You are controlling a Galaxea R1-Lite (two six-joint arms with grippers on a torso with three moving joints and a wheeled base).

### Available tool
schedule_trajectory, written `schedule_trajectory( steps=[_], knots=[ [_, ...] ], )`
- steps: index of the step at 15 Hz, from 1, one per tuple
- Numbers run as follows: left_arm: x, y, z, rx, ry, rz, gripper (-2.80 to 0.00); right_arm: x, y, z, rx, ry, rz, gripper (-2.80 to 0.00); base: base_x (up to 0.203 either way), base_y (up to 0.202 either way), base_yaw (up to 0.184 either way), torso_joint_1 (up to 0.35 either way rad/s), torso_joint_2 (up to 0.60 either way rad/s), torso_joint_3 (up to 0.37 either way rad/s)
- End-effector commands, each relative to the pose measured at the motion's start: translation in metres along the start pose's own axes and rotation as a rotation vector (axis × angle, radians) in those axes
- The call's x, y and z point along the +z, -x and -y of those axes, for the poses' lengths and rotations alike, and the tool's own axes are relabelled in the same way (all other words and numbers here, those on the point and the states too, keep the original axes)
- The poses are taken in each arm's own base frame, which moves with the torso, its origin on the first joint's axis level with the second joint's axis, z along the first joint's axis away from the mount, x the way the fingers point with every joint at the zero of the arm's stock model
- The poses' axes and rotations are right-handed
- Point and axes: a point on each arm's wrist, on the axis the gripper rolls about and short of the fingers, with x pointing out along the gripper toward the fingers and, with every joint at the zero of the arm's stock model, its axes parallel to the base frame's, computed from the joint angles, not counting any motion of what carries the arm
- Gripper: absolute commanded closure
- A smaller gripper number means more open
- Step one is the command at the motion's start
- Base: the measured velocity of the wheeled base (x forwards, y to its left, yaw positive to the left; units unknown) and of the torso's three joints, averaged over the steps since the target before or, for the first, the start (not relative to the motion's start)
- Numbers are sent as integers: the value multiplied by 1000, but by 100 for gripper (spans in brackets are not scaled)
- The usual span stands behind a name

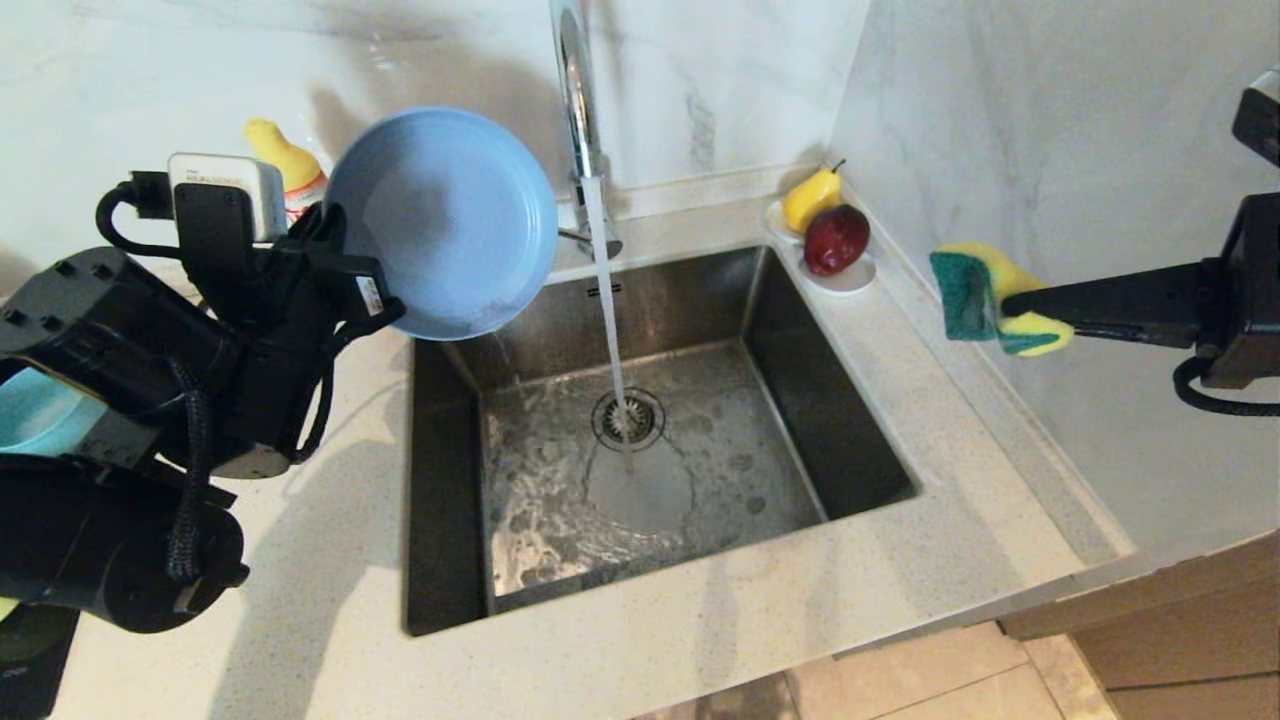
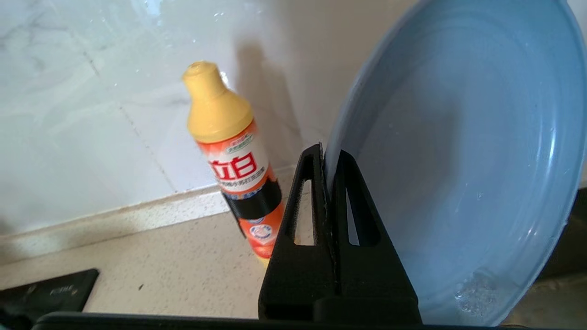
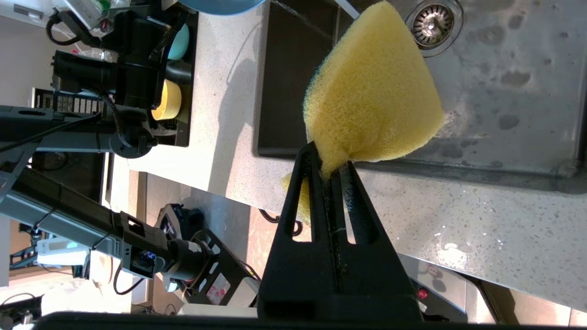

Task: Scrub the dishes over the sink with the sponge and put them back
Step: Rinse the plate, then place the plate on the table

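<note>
My left gripper (image 1: 345,270) (image 2: 328,153) is shut on the rim of the grey-blue plate (image 1: 450,220) (image 2: 458,160). It holds the plate tilted on edge above the sink's back left corner, left of the water stream (image 1: 610,320). A little water sits in the plate's lowest part. My right gripper (image 1: 1010,305) (image 3: 328,160) hangs over the counter right of the sink (image 1: 800,400), shut on the yellow sponge (image 1: 985,298) (image 3: 371,91), green face outward. A teal bowl (image 1: 35,415) (image 3: 181,41) and a yellow bowl (image 3: 167,98) stand behind my left arm.
The chrome faucet (image 1: 575,90) runs onto the drain strainer (image 1: 628,420). An orange detergent bottle (image 1: 285,165) (image 2: 234,160) stands by the back wall. A white dish (image 1: 850,278) with a pear and an apple sits at the sink's back right corner. A black hob (image 1: 30,660) lies at the far left.
</note>
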Motion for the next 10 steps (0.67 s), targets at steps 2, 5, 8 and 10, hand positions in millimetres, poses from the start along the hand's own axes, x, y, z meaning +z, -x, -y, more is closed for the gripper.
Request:
schedule_trajectory(
  steps=[2, 5, 8, 10],
  knots=[
    [-8, -5, -4, 103, 56, -66, 0, 1, 0, -1, 2, -1, 3, 0, 0, 0, 0, 0, 0, 0],
    [-18, -17, -9, 156, 143, -246, 0, 2, 3, 2, -18, -7, 14, 0, 0, 0, 0, 0, 0, 0],
    [-22, -22, -19, 152, 184, -522, 0, 3, 4, 10, -51, -19, 22, 0, 0, 0, 0, 0, 0, 0],
    [-7, -27, -32, 118, 274, -634, 0, 2, 3, 12, -58, -24, 19, 0, 0, 0, 0, 0, 0, 0]
  ],
)
